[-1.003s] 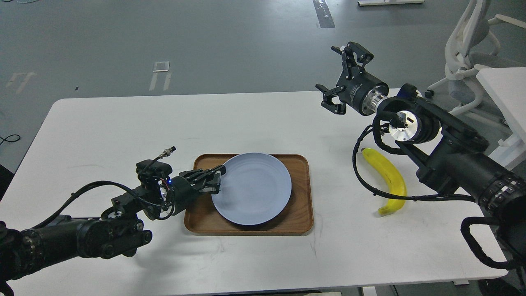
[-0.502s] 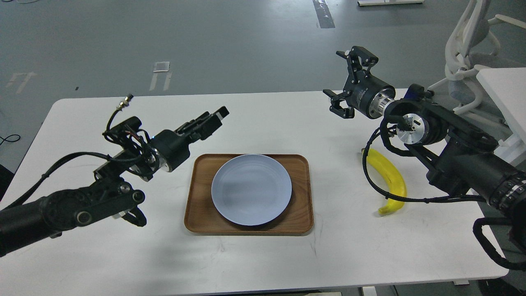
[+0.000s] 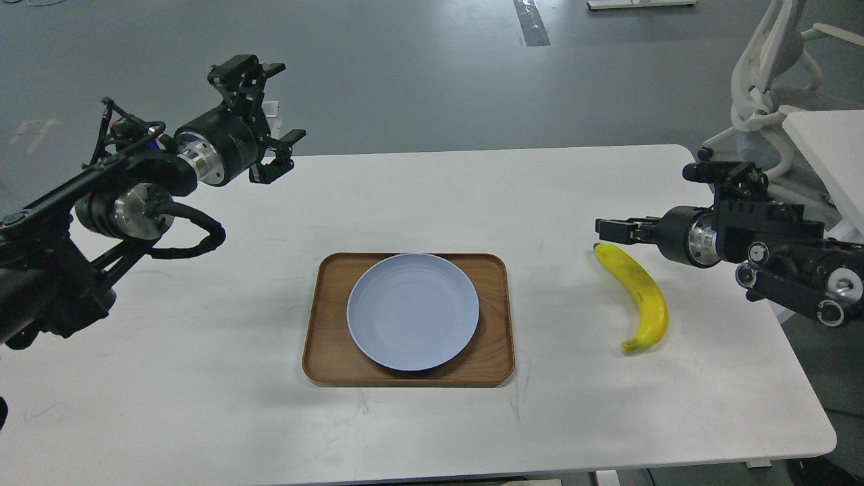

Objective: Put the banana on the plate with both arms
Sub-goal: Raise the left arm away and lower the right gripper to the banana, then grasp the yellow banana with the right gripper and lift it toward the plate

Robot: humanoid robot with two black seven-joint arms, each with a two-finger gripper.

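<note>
The yellow banana (image 3: 642, 297) lies on the white table (image 3: 202, 378), right of the tray and apart from it. The pale lavender-blue plate (image 3: 413, 310) sits empty on the brown wooden tray (image 3: 493, 364) at the table's middle. My left gripper (image 3: 282, 102) is open and empty, raised over the table's far left edge, well away from the plate. My right gripper (image 3: 607, 229) points left, low and just above the banana's stem end. It is seen edge-on, so its two fingers cannot be told apart. It holds nothing.
A white office chair (image 3: 763, 88) and the corner of a second white table (image 3: 827, 145) stand past the table's right end. Grey floor lies beyond the far edge.
My left arm swung up and back left from beside the plate, and its gripper opened. My right arm dropped and pulled right, bringing its gripper down to the banana's stem end.
</note>
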